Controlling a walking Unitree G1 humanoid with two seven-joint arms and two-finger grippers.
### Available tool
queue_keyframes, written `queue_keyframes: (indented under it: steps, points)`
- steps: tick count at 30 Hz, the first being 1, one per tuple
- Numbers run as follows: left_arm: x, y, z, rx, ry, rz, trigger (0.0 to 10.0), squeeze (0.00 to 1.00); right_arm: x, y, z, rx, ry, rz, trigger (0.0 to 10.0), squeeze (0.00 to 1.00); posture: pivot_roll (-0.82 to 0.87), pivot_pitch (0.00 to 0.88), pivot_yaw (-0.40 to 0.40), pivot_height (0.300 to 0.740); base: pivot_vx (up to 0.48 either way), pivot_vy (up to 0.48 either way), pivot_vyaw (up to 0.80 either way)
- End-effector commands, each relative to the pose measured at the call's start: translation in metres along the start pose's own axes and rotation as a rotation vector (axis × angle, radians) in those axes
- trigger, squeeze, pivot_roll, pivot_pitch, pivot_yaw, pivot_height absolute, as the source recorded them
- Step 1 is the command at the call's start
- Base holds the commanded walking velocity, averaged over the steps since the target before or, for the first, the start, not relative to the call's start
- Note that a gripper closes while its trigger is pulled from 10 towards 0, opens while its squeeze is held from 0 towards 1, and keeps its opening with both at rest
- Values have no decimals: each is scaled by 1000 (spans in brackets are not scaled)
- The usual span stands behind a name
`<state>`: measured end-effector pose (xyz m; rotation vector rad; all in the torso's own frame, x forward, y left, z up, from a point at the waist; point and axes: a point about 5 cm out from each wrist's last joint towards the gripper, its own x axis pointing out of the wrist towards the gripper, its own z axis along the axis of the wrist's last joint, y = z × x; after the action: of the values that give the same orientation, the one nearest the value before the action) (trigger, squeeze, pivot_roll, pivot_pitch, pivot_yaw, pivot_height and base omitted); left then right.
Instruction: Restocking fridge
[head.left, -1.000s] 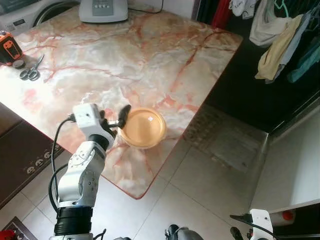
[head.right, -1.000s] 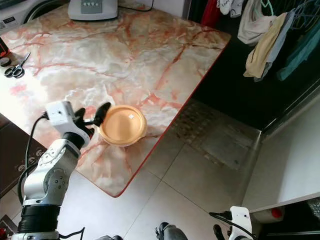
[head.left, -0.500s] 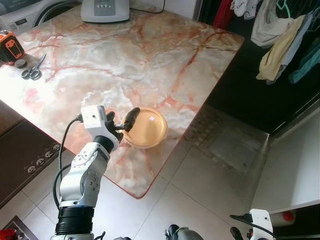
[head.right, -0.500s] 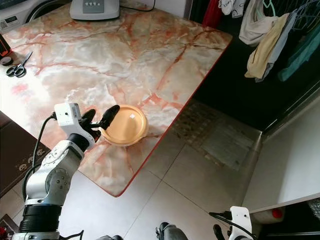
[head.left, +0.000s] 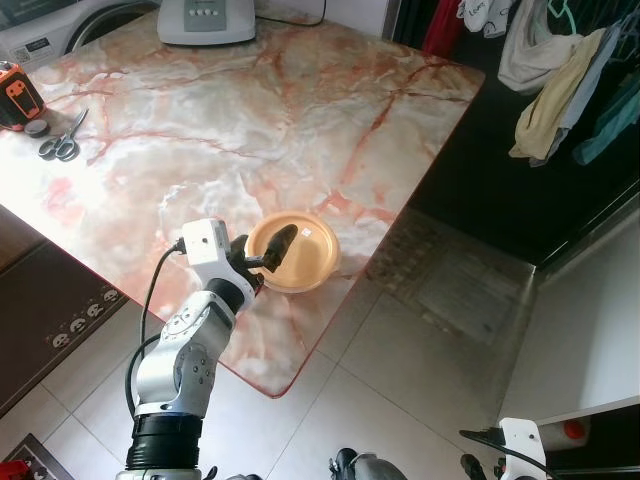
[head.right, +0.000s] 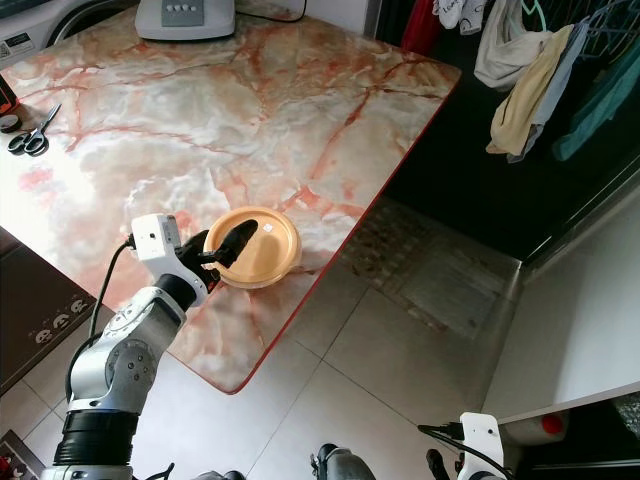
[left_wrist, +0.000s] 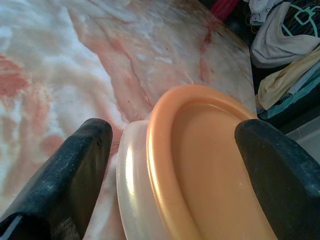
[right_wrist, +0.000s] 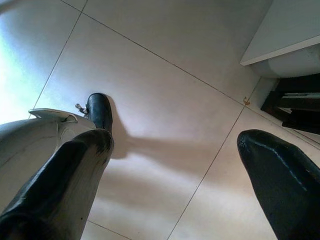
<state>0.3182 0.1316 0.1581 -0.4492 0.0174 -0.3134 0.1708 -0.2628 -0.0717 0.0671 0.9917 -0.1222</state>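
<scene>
Plastic is what the container (head.left: 293, 252) seems to be made of: a shallow round tub with an orange lid (left_wrist: 210, 165) sitting over a paler, translucent base (left_wrist: 131, 185), resting on the marble table (head.left: 250, 110) close to the near edge, just short of the corner above the tiled floor (head.left: 420, 360). The left gripper (head.left: 268, 252) is reaching over it with its fingers spread; in the left wrist view one black finger (left_wrist: 65, 170) is sitting outside the rim on the table side while the other (left_wrist: 277, 175) is lying over the far part of the lid, so the jaws are straddling it without pinching anything yet. Judging by its build, the tub is probably going to be light unless it is full, fairly stiff at the rim yet springy across the lid, and its glossy surface looks slippery. A hold across the rim, where lid and base are overlapping, seems the firmest choice; squeezing the lid alone is risking popping it off or letting the tub skid toward the edge. The right gripper (right_wrist: 175, 165) is hanging idle over the floor with its fingers apart. Scissors (head.left: 60, 140) are lying well away at the table's far left.
</scene>
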Motion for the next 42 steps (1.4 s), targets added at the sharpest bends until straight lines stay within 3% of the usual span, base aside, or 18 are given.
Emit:
queue_keyframes:
  steps: [1,10,19,25,26,28,42]
  points:
    - [0,1,-2,-35,6,4,10000,0,-3,-6,-10,4,34,-14,10000,0,-142,206,-64,740,0,0,0]
    - [3,-8,-13,-68,64,-55,10000,0,-3,-6,-9,2,34,-13,10000,0,-144,206,-68,740,0,0,0]
    - [4,-11,-19,38,116,-62,10000,0,-2,-6,-9,0,32,-10,10000,0,-142,204,-68,740,0,0,0]
    - [5,-10,-20,48,113,-49,9765,0,-2,-6,-8,1,31,-9,10000,0,-142,202,-68,740,0,0,0]
    - [5,-9,-20,48,111,-43,4118,0,-2,-5,-8,1,30,-9,10000,0,-144,201,-67,740,0,0,0]
    - [6,-9,-20,49,108,-40,196,0,-2,-5,-8,2,30,-9,10000,0,-145,200,-66,740,0,0,0]
    - [7,-7,-19,28,81,-18,0,0,-2,-5,-8,2,30,-8,10000,0,-148,201,-67,740,0,0,0]
